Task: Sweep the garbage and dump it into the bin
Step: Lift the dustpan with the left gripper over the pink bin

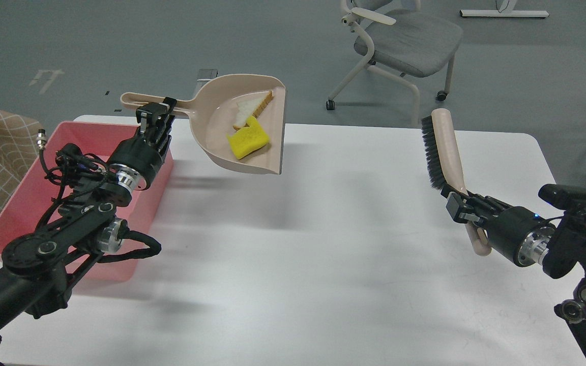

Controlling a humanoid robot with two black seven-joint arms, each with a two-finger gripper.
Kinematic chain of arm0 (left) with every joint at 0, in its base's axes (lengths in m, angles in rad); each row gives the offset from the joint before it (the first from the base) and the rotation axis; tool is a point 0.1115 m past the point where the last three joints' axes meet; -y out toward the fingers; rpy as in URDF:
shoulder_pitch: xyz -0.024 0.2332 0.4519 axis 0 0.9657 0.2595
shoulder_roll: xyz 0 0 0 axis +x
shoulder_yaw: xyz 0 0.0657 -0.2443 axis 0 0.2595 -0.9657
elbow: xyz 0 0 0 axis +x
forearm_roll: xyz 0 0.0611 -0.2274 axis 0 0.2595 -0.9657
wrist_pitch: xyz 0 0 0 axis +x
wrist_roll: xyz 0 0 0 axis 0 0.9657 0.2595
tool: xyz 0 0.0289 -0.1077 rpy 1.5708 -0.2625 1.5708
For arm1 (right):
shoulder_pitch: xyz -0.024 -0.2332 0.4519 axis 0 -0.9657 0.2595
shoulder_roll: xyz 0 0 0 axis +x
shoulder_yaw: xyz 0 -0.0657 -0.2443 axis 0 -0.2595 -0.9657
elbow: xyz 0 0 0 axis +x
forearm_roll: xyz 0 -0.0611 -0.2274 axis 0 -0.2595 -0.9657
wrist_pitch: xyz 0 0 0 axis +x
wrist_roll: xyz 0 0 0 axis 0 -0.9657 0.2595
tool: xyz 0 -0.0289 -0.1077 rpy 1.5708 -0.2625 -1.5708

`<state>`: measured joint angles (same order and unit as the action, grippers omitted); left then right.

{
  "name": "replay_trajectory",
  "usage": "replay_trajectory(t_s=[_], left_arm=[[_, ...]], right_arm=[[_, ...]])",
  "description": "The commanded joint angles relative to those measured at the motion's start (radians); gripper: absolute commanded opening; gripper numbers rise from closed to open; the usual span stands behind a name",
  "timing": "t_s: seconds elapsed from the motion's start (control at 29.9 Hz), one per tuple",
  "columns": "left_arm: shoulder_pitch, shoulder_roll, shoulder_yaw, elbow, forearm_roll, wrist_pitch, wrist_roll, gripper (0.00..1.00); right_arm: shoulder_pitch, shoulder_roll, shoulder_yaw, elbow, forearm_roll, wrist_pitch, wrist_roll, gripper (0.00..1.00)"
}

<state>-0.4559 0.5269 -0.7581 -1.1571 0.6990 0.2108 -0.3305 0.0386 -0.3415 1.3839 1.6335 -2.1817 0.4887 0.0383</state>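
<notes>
The left gripper (pixel 154 116) is clamped on the handle of the beige dustpan (pixel 244 127), holding it in the air above the white tabletop (pixel 323 244), toward 11 o'clock in the view. The pan's handle points to 9 o'clock and its open lip faces 3 o'clock. The pan casts a shadow on the tabletop below it. Inside the pan lie both pieces of garbage: the triangular bread slice (pixel 251 109) with its brown crust at the far side, and the yellow sponge (pixel 247 141) just at 6 o'clock of it, the two touching or nearly so.

The pink bin (pixel 8 213) sits on the tabletop at 9 o'clock, partly hidden behind the left arm; the dustpan's handle hangs over its far right corner while the pan itself is to the bin's right.

The right gripper (pixel 463 208), at 3 o'clock, is closed around the beige handle of a brush (pixel 440 147), which stands nearly upright, with dark bristles facing 9 o'clock, well apart from the dustpan.

A grey chair (pixel 405 40) stands on the floor beyond the tabletop at 1 o'clock.
</notes>
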Motion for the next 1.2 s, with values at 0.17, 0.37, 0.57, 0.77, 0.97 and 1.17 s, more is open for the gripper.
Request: replay_trajectory(t_s=[0.17, 0.37, 0.57, 0.77, 0.97, 1.17], left_arm=[[0.034, 0.087, -0.062, -0.006, -0.010, -0.085, -0.005, 0.00], [0.054, 0.162, -0.112, -0.001, -0.016, -0.181, -0.013, 0.00], [0.101, 0.218, -0.147, 0.002, -0.041, -0.223, -0.024, 0.00], [0.123, 0.274, -0.153, 0.005, -0.055, -0.254, -0.050, 0.00], [0.138, 0.314, -0.152, 0.043, -0.096, -0.297, -0.081, 0.00], [0.138, 0.338, -0.153, 0.115, -0.101, -0.356, -0.101, 0.00]], right_arm=[[-0.005, -0.001, -0.002, 0.000, 0.000, 0.000, -0.001, 0.21], [-0.006, -0.001, -0.002, -0.001, 0.000, 0.000, -0.002, 0.21], [-0.006, 0.002, -0.002, -0.004, 0.000, 0.000, -0.002, 0.21], [-0.005, 0.009, -0.005, -0.008, 0.000, 0.000, -0.002, 0.21], [-0.005, 0.007, -0.008, -0.008, 0.000, 0.000, -0.002, 0.21], [-0.005, -0.001, -0.008, -0.004, 0.000, 0.000, 0.000, 0.21]])
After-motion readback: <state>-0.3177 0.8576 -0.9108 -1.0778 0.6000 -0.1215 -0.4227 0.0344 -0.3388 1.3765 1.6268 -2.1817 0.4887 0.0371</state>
